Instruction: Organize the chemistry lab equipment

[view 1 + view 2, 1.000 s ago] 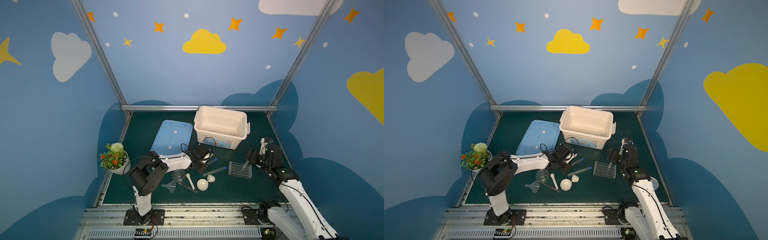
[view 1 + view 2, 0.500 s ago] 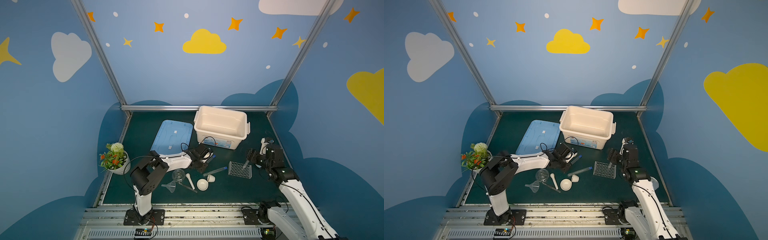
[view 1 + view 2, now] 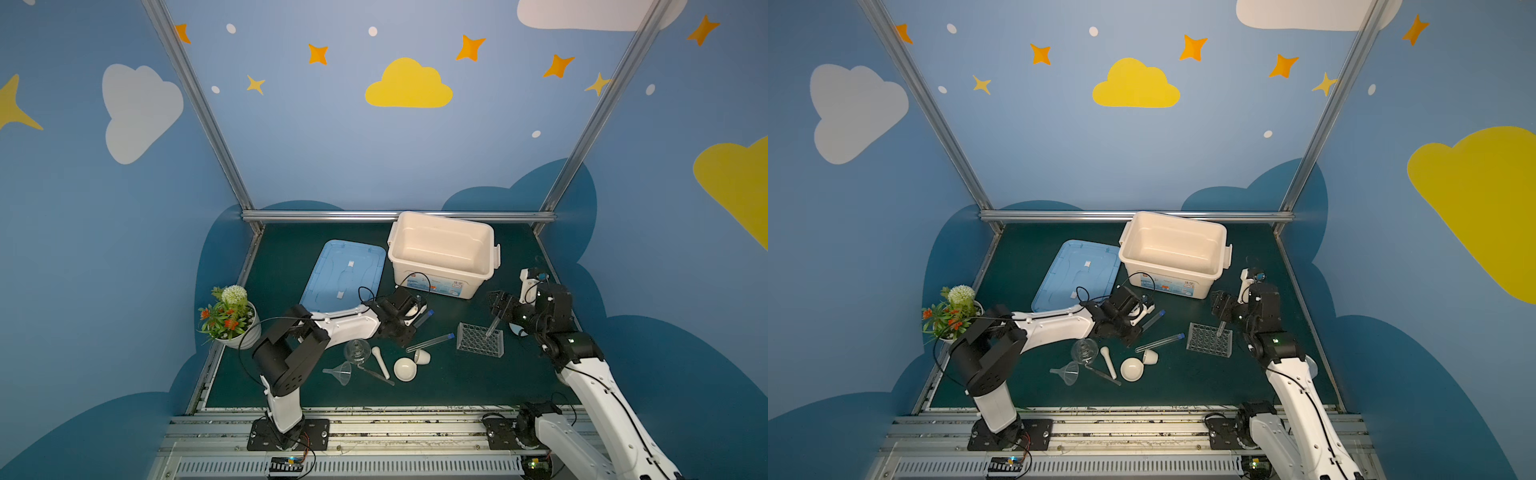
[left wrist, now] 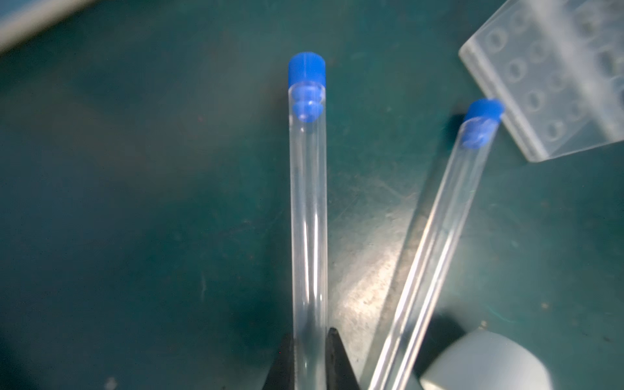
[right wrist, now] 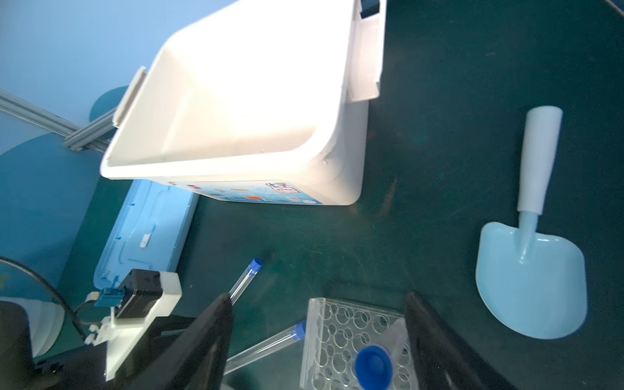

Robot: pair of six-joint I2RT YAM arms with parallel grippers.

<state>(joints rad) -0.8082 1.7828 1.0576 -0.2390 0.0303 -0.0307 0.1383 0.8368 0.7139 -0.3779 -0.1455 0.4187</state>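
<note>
One clear, slender test tube [image 4: 308,202] wears a ribbed blue cap [image 4: 306,69].

Soft even light in both top views, weak shadows, my right wrist view blows out the white bin [image 5: 243,84], my left wrist view blurs the holed rack [image 4: 553,77], pale sheen on the mat [image 4: 368,270].

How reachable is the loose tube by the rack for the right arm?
Likely yes: the right gripper hangs open over the rack, and the loose tube lies uncovered beside it. The standing tube between its jaws needs clearing.
</note>
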